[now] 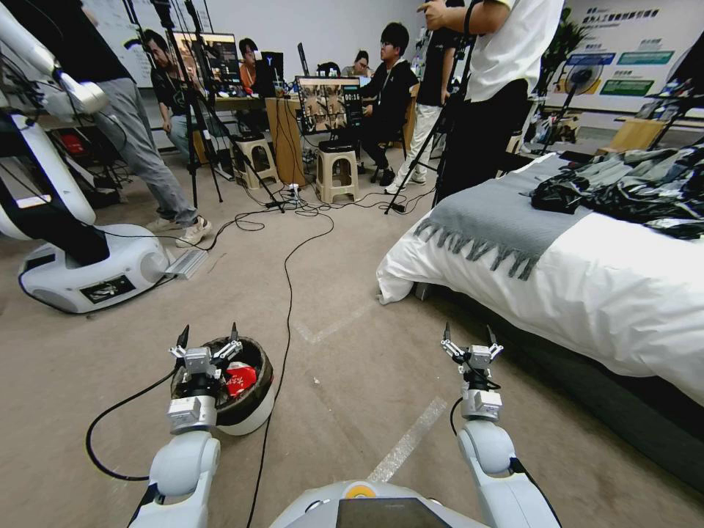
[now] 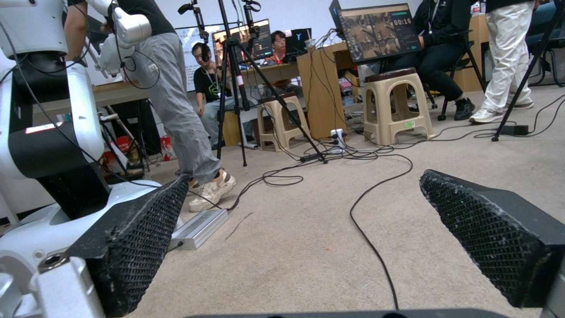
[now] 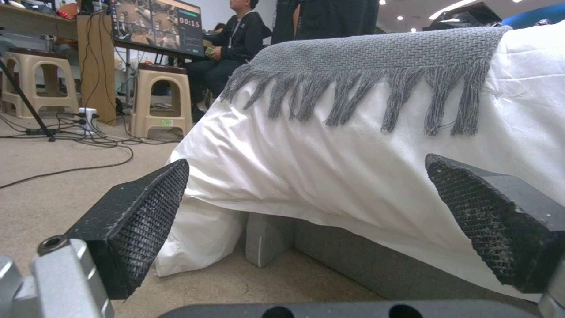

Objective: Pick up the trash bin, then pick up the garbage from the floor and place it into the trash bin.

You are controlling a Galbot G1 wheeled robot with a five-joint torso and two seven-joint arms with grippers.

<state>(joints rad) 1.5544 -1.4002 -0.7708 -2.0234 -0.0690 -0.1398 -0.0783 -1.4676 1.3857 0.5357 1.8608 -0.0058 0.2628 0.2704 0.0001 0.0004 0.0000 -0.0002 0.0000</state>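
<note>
White round plastic trash bin (image 1: 253, 400) with black liner is sitting on carpet directly under the spread-fingered, empty left gripper (image 1: 207, 339); the right gripper (image 1: 469, 339), likewise spread, is hovering well apart.

Two glossy white rounded arm links, each ending in a silver metal wrist block. Left gripper (image 1: 208, 336) and right gripper (image 1: 470, 336): silver linkages, black wedge-shaped fingers (image 2: 138, 238) faced with honeycomb-textured rubber pads, scuffed white at the edges. Black cable loops from each wrist. White torso top carries an orange ring mark.
</note>
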